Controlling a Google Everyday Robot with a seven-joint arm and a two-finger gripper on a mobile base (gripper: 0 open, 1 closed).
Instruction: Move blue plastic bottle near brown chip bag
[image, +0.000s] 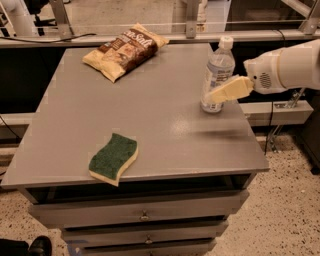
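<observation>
The blue plastic bottle (219, 64) stands upright near the right edge of the grey table (165, 125), white cap on top. The brown chip bag (125, 50) lies at the far left of the table, well apart from the bottle. My gripper (215, 95) reaches in from the right at the end of the white arm (290, 67). Its cream tip lies across the bottle's lower half, in front of it.
A green-and-yellow sponge (114, 157) lies near the table's front edge, left of centre. Drawers (145, 216) sit below the tabletop. A rail and glass panel (150, 35) run behind the table. The floor is speckled.
</observation>
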